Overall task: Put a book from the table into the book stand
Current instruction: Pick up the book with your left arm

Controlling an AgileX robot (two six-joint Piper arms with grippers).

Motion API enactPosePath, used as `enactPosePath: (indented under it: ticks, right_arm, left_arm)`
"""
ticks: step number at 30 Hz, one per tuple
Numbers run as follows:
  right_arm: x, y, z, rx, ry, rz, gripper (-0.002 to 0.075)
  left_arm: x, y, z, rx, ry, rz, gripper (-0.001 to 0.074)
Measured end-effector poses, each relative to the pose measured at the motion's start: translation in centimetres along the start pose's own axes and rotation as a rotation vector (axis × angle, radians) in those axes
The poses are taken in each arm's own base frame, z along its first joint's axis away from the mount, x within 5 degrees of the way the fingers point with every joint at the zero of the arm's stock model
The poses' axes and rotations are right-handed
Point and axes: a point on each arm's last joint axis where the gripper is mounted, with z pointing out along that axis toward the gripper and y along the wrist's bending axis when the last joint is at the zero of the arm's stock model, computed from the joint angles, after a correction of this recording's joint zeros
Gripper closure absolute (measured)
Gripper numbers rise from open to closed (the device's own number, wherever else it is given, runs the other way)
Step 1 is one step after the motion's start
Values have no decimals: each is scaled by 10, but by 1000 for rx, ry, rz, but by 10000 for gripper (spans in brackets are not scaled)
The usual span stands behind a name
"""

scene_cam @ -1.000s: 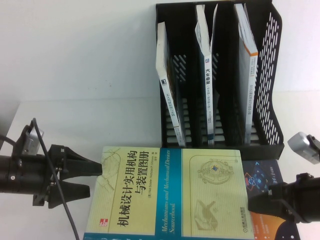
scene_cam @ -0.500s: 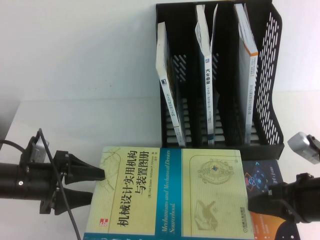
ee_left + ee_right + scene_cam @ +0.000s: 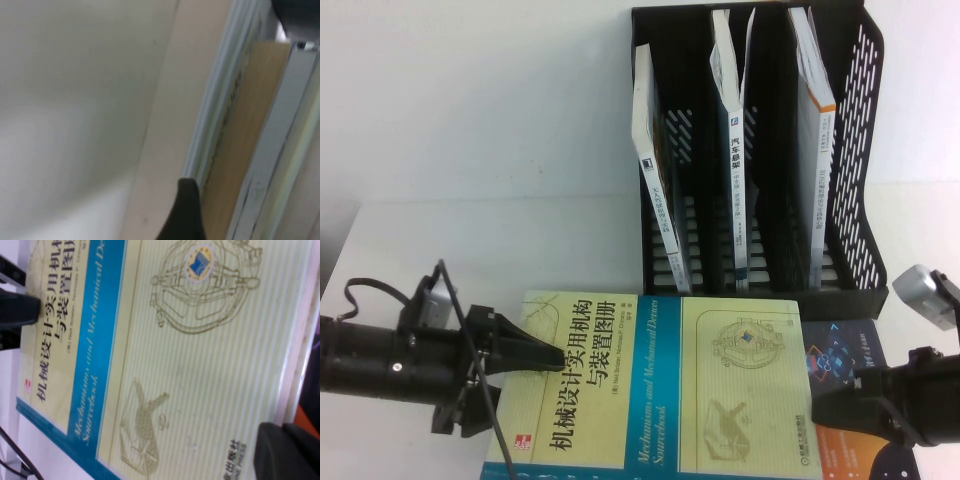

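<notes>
The pale-yellow book (image 3: 660, 385) with its cyan-blue band lies flat at the front of the white table (image 3: 470, 150), cover up. It fills the right wrist view (image 3: 200, 365). My left gripper (image 3: 525, 385) is open at the book's left edge, upper finger over the cover, lower finger under the edge. The left wrist view shows the book's page edge (image 3: 240, 125) and one dark fingertip (image 3: 186, 210). My right gripper (image 3: 825, 412) is shut at the book's right edge, both fingers together. The black book stand (image 3: 855, 150) stands behind the book.
A thin white book stands in each slot: left (image 3: 655, 170), middle (image 3: 735, 150), right (image 3: 812, 120). A dark navy book with orange shapes (image 3: 840, 360) lies under the pale-yellow book's right side. The left arm's cable (image 3: 485, 440) hangs at the front.
My left gripper has moved right, towards the book. Its upper finger now reaches over the book's left edge. The right gripper and the book have not moved.
</notes>
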Motion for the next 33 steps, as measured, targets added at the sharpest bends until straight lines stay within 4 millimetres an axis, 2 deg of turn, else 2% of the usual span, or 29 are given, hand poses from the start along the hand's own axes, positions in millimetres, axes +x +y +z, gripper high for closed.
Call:
enactPosePath:
  ticks: [6, 13, 25, 28, 33]
  right_arm:
    - [-1, 0, 2, -13, 10, 11, 729]
    - [-1, 0, 2, -13, 11, 3, 729]
    - [-1, 0, 2, -13, 11, -25, 729]
    - [0, 0, 2, -14, 13, -31, 729]
    - [0, 0, 2, -12, 22, -42, 729]
  left_arm:
    - [4, -6, 12, 9, 29, 5, 179]
    - [6, -8, 16, 1, 40, 25, 310]
    - [7, -12, 14, 3, 33, 81, 331]
    - [10, -23, 9, -3, 7, 134, 363]
    - [27, -60, -10, 22, -54, 250, 477]
